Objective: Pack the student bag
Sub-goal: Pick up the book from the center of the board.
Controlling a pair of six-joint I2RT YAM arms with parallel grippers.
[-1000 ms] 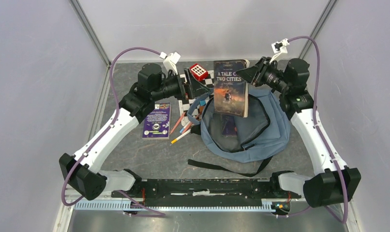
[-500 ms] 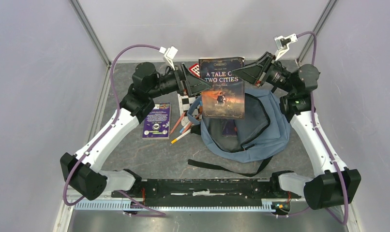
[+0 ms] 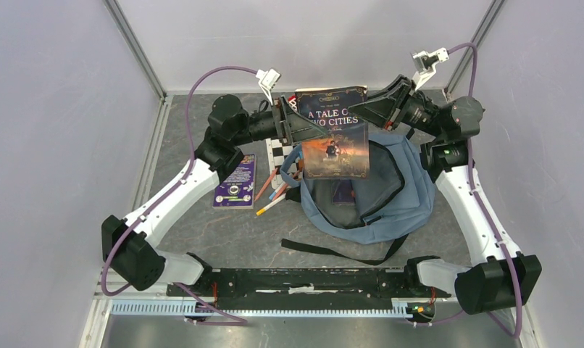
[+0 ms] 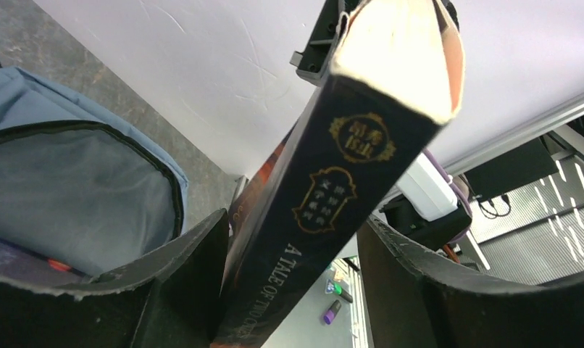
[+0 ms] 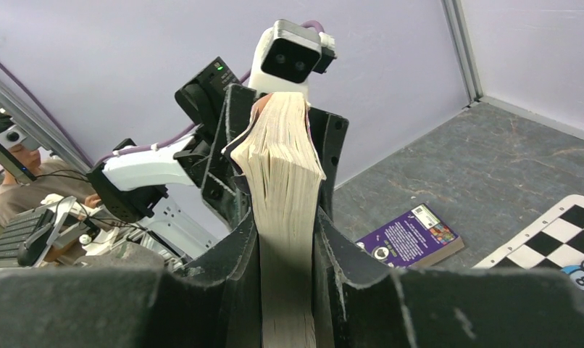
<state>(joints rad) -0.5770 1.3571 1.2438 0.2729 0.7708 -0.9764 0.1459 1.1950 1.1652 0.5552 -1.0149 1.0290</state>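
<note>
- 1 student bag (image 3: 409, 196).
- 1 novel (image 3: 334, 138), "A TALE OF TWO CITIES": right claw (image 5: 285, 217) clamped on it, left claw (image 4: 289, 221) apart around its spine.
- 1 purple book (image 3: 235, 181), bag's 9 o'clock.

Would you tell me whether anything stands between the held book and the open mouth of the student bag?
Nothing visible does. The book, clamped by the right gripper, hangs over the open mouth of the student bag; the left gripper flanks its spine.
</note>
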